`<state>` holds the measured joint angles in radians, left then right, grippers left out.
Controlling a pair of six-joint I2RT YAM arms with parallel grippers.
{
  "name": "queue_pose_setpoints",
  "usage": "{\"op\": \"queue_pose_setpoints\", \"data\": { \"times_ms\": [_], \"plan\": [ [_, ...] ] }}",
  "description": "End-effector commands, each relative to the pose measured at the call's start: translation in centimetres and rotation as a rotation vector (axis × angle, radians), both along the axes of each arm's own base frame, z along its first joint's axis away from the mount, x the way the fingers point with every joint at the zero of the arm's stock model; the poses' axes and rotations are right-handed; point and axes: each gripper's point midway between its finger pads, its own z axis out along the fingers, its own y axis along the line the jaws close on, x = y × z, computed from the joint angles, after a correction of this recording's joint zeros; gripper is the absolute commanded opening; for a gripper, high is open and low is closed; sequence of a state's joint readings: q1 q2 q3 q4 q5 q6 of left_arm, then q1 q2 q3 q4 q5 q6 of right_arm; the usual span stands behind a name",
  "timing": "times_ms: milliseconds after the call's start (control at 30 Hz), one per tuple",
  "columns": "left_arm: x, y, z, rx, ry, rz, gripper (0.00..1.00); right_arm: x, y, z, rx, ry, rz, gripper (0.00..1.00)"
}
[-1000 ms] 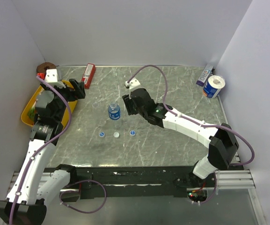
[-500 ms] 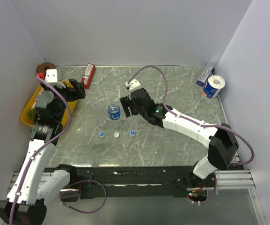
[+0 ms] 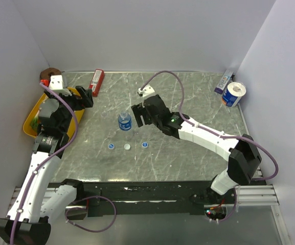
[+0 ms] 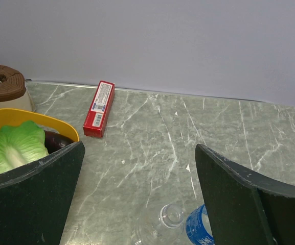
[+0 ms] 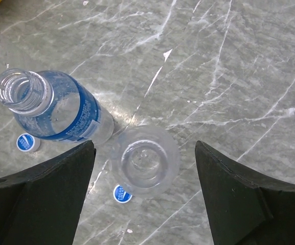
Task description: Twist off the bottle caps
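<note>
A clear bottle (image 5: 144, 161) stands upright with an open neck. My right gripper (image 5: 143, 148) is open straight above it, and neither finger touches it. Beside it stands a blue-labelled bottle (image 5: 60, 115), also uncapped, which the top view shows too (image 3: 124, 122). Three bottle caps (image 3: 111, 146) (image 3: 128, 146) (image 3: 144, 145) lie in a row on the table; two of them (image 5: 27, 143) (image 5: 121, 194) also show in the right wrist view. My left gripper (image 4: 139, 148) is open and empty, up by the yellow tray. Below it stand another clear uncapped bottle (image 4: 170, 220) and the blue-labelled bottle (image 4: 198, 228).
A red box (image 3: 96, 82) lies at the back left. A yellow tray (image 4: 14, 116) holding lettuce (image 4: 12, 148) sits at the left edge, with a brown-topped roll (image 4: 1, 87) behind it. A toilet roll (image 3: 233, 94) and a small carton (image 3: 223, 82) stand at the back right.
My right gripper's jaws have spread apart and it has shifted slightly away from the blue-labelled bottle. The left arm, bottles and caps have not moved.
</note>
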<state>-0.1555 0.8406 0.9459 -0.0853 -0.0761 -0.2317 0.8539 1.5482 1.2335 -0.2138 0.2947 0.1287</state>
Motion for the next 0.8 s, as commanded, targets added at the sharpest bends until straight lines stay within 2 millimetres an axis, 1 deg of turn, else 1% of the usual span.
{"op": "queue_pose_setpoints", "data": {
  "times_ms": [0, 267, 367, 433, 500, 533, 600, 633, 700, 733, 767],
  "plan": [
    [0.0, -0.1, 0.9, -0.021, -0.038, -0.006, 0.96, 0.5, -0.5, 4.0, 0.064, -0.079, -0.012, 0.87],
    [0.1, 0.0, 0.9, -0.017, -0.035, -0.001, 0.96, 0.2, 0.2, 7.0, 0.135, -0.099, 0.023, 0.9],
    [0.1, -0.1, 0.7, -0.015, -0.031, -0.005, 0.96, 0.6, 0.1, 7.9, 0.181, -0.087, 0.025, 0.91],
    [0.2, 0.0, 0.5, -0.012, -0.027, -0.002, 0.96, 1.3, -0.2, 8.6, 0.216, -0.087, 0.023, 0.91],
    [0.5, 0.4, 0.2, -0.006, -0.019, 0.021, 0.96, 2.0, -0.5, 8.6, 0.237, -0.069, 0.028, 0.91],
    [0.6, 0.4, -0.1, -0.002, -0.011, 0.026, 0.96, 3.0, -1.5, 8.8, 0.249, -0.069, -0.001, 0.91],
    [1.2, 0.7, -1.0, 0.007, 0.025, 0.041, 0.96, 4.1, -2.8, 8.8, 0.259, -0.069, -0.032, 0.91],
    [1.4, 0.8, -1.0, -0.001, 0.032, 0.042, 0.96, 5.1, -4.3, 8.8, 0.269, -0.071, -0.064, 0.91],
    [1.7, 1.3, -1.3, -0.009, 0.043, 0.053, 0.96, 5.8, -6.2, 9.5, 0.285, -0.085, -0.099, 0.91],
    [1.7, 1.7, -1.3, -0.018, 0.039, 0.059, 0.96, 6.0, -7.1, 9.5, 0.296, -0.077, -0.111, 0.91],
    [1.7, 1.9, -1.2, -0.022, 0.035, 0.064, 0.96, 6.3, -9.2, 10.6, 0.315, -0.102, -0.148, 0.91]
  ]
}}
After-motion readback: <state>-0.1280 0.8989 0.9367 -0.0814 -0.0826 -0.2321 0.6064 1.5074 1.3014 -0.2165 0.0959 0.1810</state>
